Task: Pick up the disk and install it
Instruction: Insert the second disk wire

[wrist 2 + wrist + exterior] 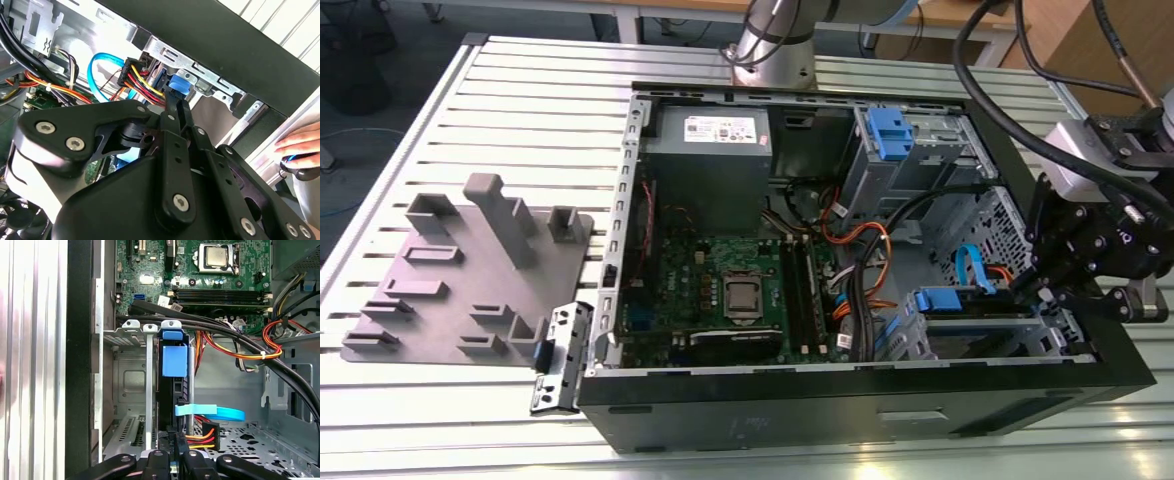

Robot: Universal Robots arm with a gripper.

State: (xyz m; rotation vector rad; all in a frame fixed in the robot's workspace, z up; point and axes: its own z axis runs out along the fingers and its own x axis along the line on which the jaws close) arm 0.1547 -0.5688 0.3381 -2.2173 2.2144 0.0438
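I stand at the install step. The open case (pixel 854 400) lies on the slatted table (pixel 494 110), and my pincer (pixel 1067 285) hangs inside its near corner, right at the drive cage (pixel 131 335). The disk (pixel 172 390) sits on edge in that cage, straight ahead of my fingertips, its blue rail (pixel 174 360) showing and a blue cable (pixel 220 413) and power plug (pixel 207 434) at its end nearest me. I cannot tell whether my pincer is apart or clamped on the disk. By my judgement, seating it calls for a straight push along the cage slot, clear of the cables.
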